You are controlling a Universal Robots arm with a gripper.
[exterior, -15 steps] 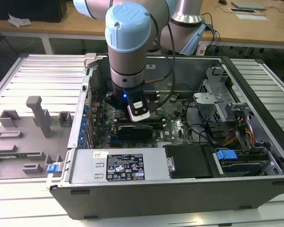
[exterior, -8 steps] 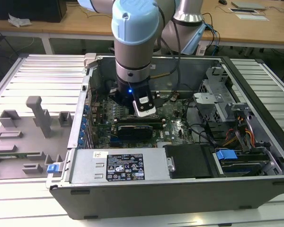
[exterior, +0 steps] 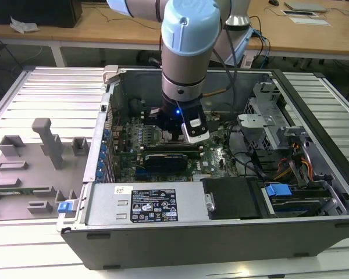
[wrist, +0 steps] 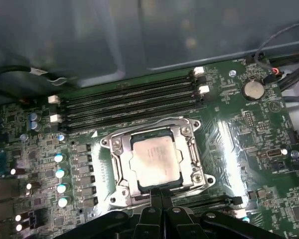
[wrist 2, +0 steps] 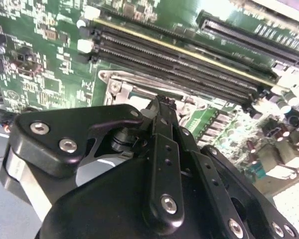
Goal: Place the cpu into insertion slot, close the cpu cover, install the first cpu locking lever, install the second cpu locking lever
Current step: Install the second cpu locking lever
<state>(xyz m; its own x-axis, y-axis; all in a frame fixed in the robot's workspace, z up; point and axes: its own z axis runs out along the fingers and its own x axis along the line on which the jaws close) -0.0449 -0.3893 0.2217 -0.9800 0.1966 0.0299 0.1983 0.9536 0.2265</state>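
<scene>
Here an open computer case (exterior: 221, 232) is shown lying on a ribbed tabletop (exterior: 46, 93), with the robot arm (exterior: 186, 46) reaching down into it over the green circuit board (exterior: 212, 160). In the first wrist view the cpu (wrist: 154, 160) is seen seated flat in the insertion slot (wrist: 123, 191), its pale metal face turned upward. The cpu cover (wrist: 192, 157) is laid down around the chip, so that the chip shows through the cover's square middle opening. A thin wire lever (wrist: 162, 121) is seen running along the edge of the slot on the side toward the long black memory slots (wrist: 129, 102), which lie just beside the slot. A round coin battery (wrist: 252, 89) is mounted on the board well apart from the slot.

The pincer (wrist: 158, 195) is held at the edge of the slot opposite the memory slots, with its fingertips drawn together into a narrow, closed tip and nothing seen between them. In the second wrist view the pincer (wrist 2: 162, 102) is seen from behind, its black fingers (wrist 2: 162, 149) pressed side by side and the tip lowered to the silver rim of the slot (wrist 2: 114, 82); whether the tip touches the rim cannot be told.
</scene>
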